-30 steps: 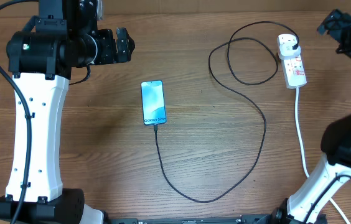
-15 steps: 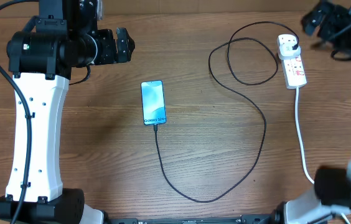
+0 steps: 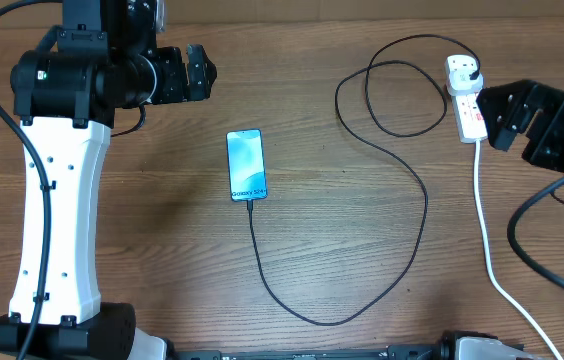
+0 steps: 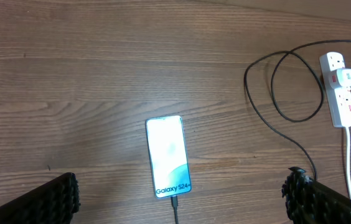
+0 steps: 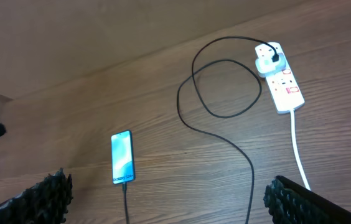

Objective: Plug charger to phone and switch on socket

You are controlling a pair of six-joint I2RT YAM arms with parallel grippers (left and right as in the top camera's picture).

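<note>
Phone [image 3: 246, 165], charger [image 3: 426, 210] and socket [image 3: 468, 97] on the table [image 3: 162, 270].
Phone left of centre; charger runs from its near end, loops right, and plugs into the socket at far right.

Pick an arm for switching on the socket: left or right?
Right. The right gripper is open on the socket's side but high above the table, so it likely needs a long move down to the switches. The left gripper is across the table, past the phone, which already has the charger at its port.

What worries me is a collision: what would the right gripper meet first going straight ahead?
Judging by its wrist view, the right gripper would likely reach bare table, beside the charger cable; the socket sits off-line. Depth is unclear.
</note>
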